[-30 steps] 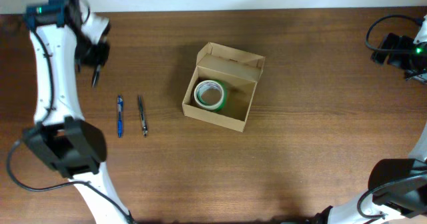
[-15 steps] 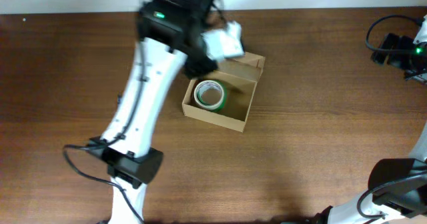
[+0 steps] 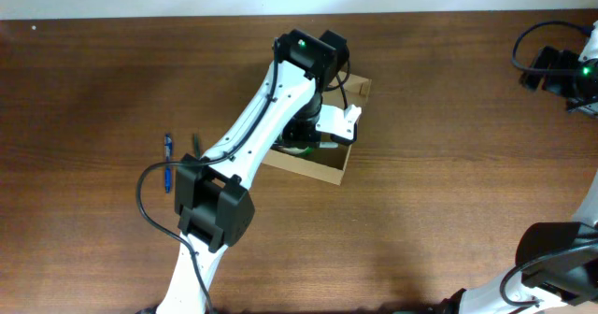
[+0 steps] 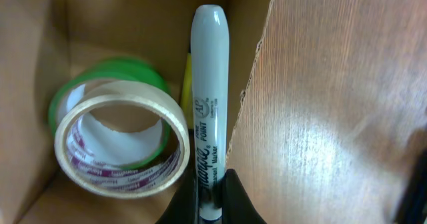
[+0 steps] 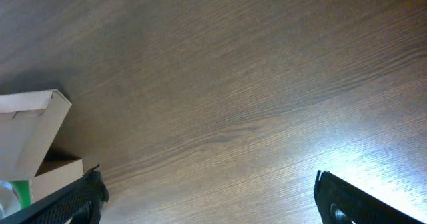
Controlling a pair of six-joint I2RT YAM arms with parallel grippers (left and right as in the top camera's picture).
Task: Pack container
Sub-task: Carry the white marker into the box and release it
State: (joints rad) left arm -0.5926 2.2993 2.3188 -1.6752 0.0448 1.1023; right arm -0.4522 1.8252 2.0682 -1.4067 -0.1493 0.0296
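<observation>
Left tool [image 4: 210,201]: jaws nearly closed, pinching the cap end of a grey permanent marker [image 4: 209,97]. The marker's cap points away from the wrist camera.
Marker hangs over the container [image 4: 27,84] interior, just beside one side wall. Can't tell if the tip touches anything.
Inside the container, a clear tape roll [image 4: 120,147] with red print sits on a green tape roll [image 4: 100,77]. Marker is just beside both.
There's a yellow sliver behind the marker, can't tell what it is.
Overhead: container [image 3: 318,167] sits mid-desk [image 3: 448,164], lid flap open on the far side, left arm reaching across it.
Blue pen [image 3: 167,149] lies on the desk well apart from the container. A second pen [image 3: 195,141] is beside it, mostly under the arm.
Right tool [image 5: 207,184]: jaws wide apart, holding nothing, over bare desk near the far right edge, well clear of the container.
</observation>
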